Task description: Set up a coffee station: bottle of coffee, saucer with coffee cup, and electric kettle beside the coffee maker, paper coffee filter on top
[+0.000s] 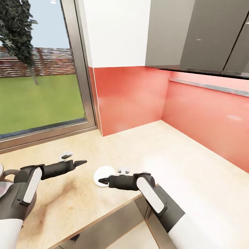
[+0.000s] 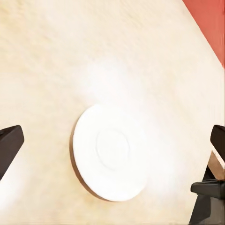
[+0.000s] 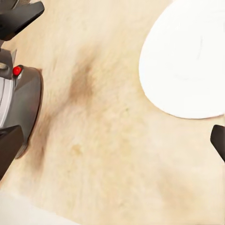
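- Saucer (image 1: 103, 175): it lies flat and bare on the light wood-look surface (image 1: 193, 173), near the front edge and about midway between your two arms. Being round, it has no long axis, so approach direction is free.
- Right hand (image 1: 101, 180): its tips hover above the saucer and the surface. In the right wrist view the saucer (image 3: 187, 61) lies just beyond the dark fingers (image 3: 218, 140), which stand far apart at the two edges of the frame, so you hold this hand wide with nothing in it.
- Left hand (image 1: 83, 162): it points toward 3 o'clock, and the saucer lies from it at about 4 o'clock, a short way off. In the left wrist view the saucer (image 2: 110, 152) is centred between the fingers (image 2: 9, 143), which are likewise spread wide and empty.
- Nearer arm: judged from the head view, your right hand is closer to the saucer than your left.
- Coffee maker (image 3: 16, 110): a grey rounded base with a red button shows in the right wrist view, well apart from the saucer across a darker patch of the surface.
- Judgement: the saucer probably needs to end up closer to that machine, toward 9 o'clock in the head view.
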{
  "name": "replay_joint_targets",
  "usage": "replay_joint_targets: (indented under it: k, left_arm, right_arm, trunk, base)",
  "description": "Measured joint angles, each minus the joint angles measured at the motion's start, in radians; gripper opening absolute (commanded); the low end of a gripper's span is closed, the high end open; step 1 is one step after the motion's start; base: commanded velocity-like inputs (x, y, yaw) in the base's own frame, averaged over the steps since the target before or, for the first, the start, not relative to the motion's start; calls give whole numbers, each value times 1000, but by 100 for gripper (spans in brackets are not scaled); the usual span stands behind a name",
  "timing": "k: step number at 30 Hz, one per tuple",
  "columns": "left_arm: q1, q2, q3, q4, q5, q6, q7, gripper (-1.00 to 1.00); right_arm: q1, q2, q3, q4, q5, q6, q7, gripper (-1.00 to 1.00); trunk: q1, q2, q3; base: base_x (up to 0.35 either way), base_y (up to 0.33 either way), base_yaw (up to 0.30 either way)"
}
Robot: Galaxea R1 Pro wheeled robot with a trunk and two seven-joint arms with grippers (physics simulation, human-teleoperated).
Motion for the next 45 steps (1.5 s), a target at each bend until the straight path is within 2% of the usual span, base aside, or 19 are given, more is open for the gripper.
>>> replay_joint_targets:
  k: [3,7,16,20,25,26,27,32,45]
  left_arm:
    - [17,-17,-4,17,1,-1,-3,100]
    - [40,-6,-3,39,5,2,-2,100]
    - [87,-14,-3,90,6,-1,-13,100]
    - [88,-20,-3,112,6,-1,-23,100]
    - [88,-23,-3,116,6,-2,-26,100]
    - [88,-23,-3,117,5,-2,-26,100]
    - [88,-23,-3,117,5,-2,-26,100]
    - [88,-23,-3,118,4,-13,-27,100]
    - [88,-23,-3,142,7,-17,-27,100]
  right_arm:
    - [11,17,0,2,0,4,3,100]
    - [6,2,0,-3,-4,14,11,100]
    - [7,-5,0,-1,0,13,10,100]
    - [7,-6,-2,15,-1,3,0,100]
    - [7,-7,-29,43,-1,-24,-15,100]
    - [7,-7,-49,48,0,-72,-20,100]
    - [7,-7,-52,48,0,-75,-27,100]
    - [7,-5,-56,45,1,-77,-80,100]
    - [7,-5,-56,46,1,-78,-89,100]
  trunk:
    - [0,0,0]
    - [0,0,0]
    - [0,0,0]
    - [0,0,0]
    - [0,0,0]
    - [0,0,0]
    - [0,0,0]
    - [0,0,0]
    - [0,0,0]
  base:
    - [0,0,0]
    - [0,0,0]
    - [0,0,0]
    - [0,0,0]
    - [0,0,0]
    - [0,0,0]
    - [0,0,0]
    - [34,0,0]
    - [92,0,0]
